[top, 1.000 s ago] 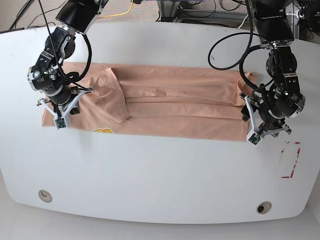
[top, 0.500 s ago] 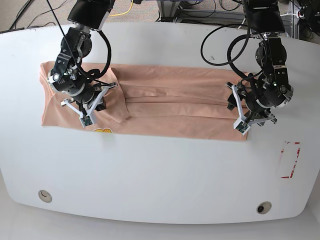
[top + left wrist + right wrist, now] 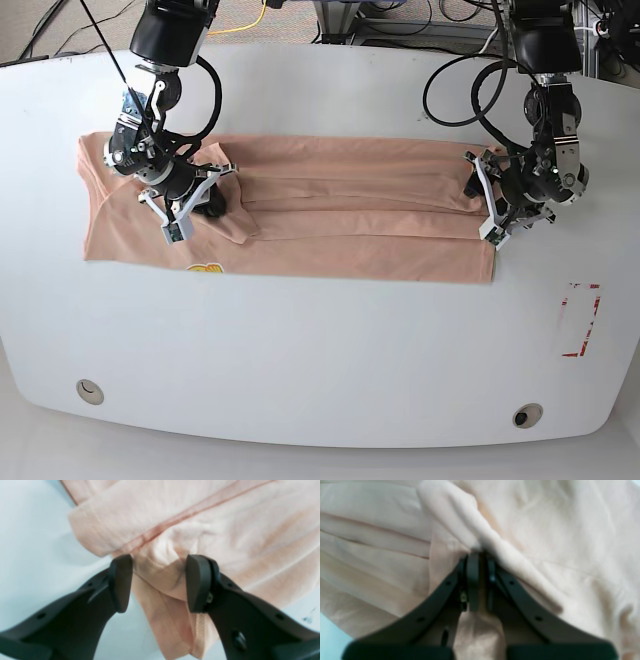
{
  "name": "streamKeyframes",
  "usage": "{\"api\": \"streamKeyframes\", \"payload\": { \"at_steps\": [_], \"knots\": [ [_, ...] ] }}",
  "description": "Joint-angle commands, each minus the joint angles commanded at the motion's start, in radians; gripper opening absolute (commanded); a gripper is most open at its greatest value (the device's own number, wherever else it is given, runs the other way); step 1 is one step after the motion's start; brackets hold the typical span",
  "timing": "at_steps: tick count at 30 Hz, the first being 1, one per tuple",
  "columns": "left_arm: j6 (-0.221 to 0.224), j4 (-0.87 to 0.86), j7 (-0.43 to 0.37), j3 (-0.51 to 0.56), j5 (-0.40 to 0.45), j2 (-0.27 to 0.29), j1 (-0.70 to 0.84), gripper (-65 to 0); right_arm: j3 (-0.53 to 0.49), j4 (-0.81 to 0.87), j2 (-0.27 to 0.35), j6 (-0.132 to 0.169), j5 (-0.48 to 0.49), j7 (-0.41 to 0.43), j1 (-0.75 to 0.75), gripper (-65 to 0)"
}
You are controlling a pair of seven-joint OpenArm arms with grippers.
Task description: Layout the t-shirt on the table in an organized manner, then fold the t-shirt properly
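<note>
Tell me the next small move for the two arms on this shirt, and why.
Probably close the left gripper: its fingers stand apart around a bunched hem of the t-shirt, not yet pinching it. The right gripper is already shut on a fold, so both ends could then lift together.

Bright, even light, soft shadows; the right wrist view is blurred close up.
</note>
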Motion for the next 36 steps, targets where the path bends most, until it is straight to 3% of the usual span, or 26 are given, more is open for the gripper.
{"api": "streamKeyframes", "payload": {
  "at_steps": [3,7,17,23,30,36],
  "knots": [
    [0.0,0.051,0.021,-0.002,-0.002,0.0,0.002,-33.2,0.0,0.069,-0.003,0.0,0.0,-0.009,-0.003,-61.2],
    [0.0,0.127,0.069,-0.005,-0.005,0.002,0.0,-33.2,0.0,0.17,-0.005,0.0,0.0,-0.094,0.002,-61.2],
    [0.0,0.249,0.08,-0.006,-0.034,0.009,0.005,-32.6,-0.002,0.35,-0.005,0.0,0.0,-0.193,0.0,-61.2],
    [0.0,0.244,0.135,-0.048,-0.064,0.009,0.006,-32.6,-0.002,0.356,0.002,0.0,0.0,-0.198,-0.005,-61.2],
    [0.0,0.121,0.13,-0.133,-0.064,0.028,0.009,-32.6,-0.002,0.354,0.0,0.0,0.0,-0.196,-0.023,-61.2],
    [0.0,0.049,0.129,-0.137,-0.068,0.029,0.009,-32.6,-0.002,0.354,-0.003,0.0,0.0,-0.196,-0.025,-61.2]
  ]
}}
